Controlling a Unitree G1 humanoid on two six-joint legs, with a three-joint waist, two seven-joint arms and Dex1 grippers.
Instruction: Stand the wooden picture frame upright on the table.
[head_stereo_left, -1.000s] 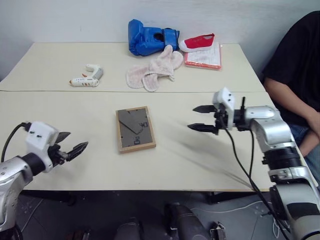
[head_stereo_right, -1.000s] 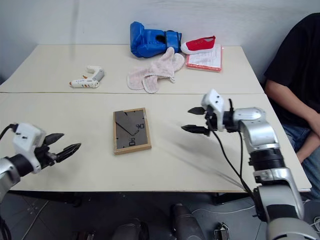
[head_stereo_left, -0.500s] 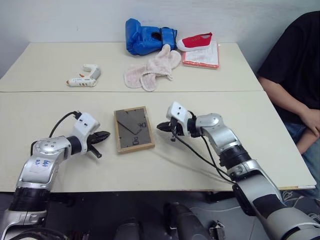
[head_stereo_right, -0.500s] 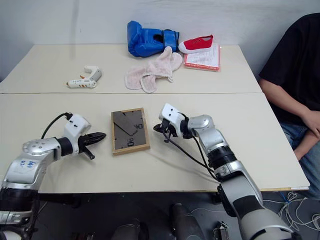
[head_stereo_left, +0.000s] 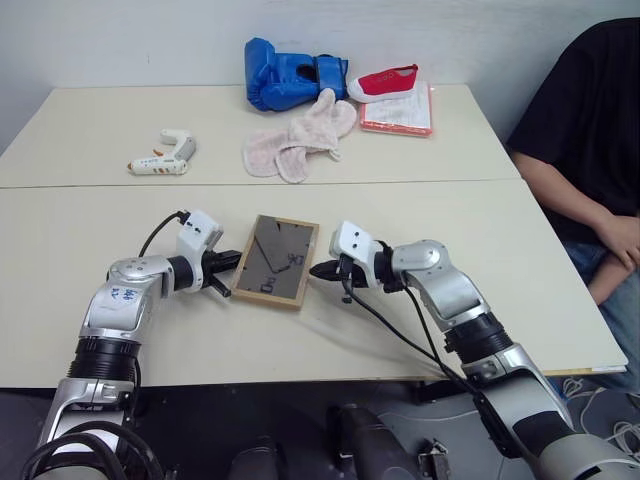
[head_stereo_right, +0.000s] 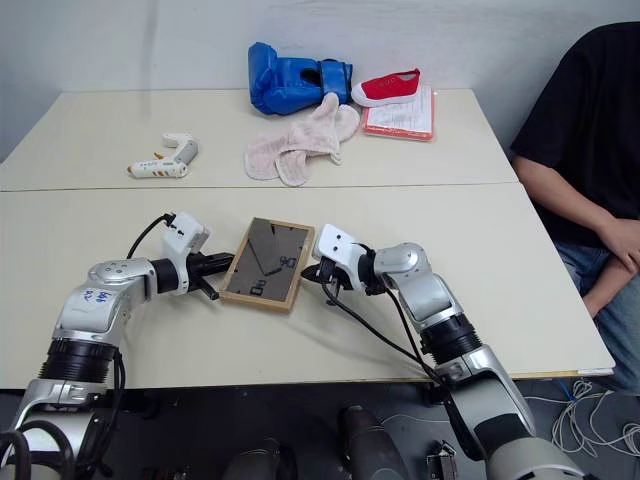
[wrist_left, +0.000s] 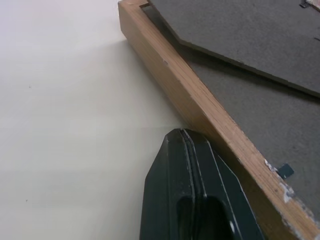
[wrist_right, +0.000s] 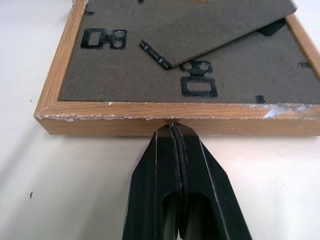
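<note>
The wooden picture frame (head_stereo_left: 276, 260) lies flat, back side up, on the near section of the bench (head_stereo_left: 90, 330), just before the seam between the two sections. It is a small rectangle of light wood with scuffed, chipped edges. Its back is a matte dark grey panel carrying a fold-out stand flap and small black metal hanger clips.

The left end effector (head_stereo_left: 231, 266) has its two black fingers pressed together, tips against the frame's left wooden edge. The right end effector (head_stereo_left: 318, 270) also has its fingers pressed together, tips touching the frame's right edge at about mid-length. Neither pinches anything; the frame sits between the two tips.

Beyond the frame, on the far section of the bench, a white glue gun (head_stereo_left: 161, 156) lies to the frame's far left. A pink terry mitt (head_stereo_left: 296, 143), soft and rumpled, lies straight behind the frame. Farther back, a glossy blue boxing glove (head_stereo_left: 288, 75) sits beside a red shoe (head_stereo_left: 388, 81), which rests on a pink-edged clipboard (head_stereo_left: 398, 112).
</note>
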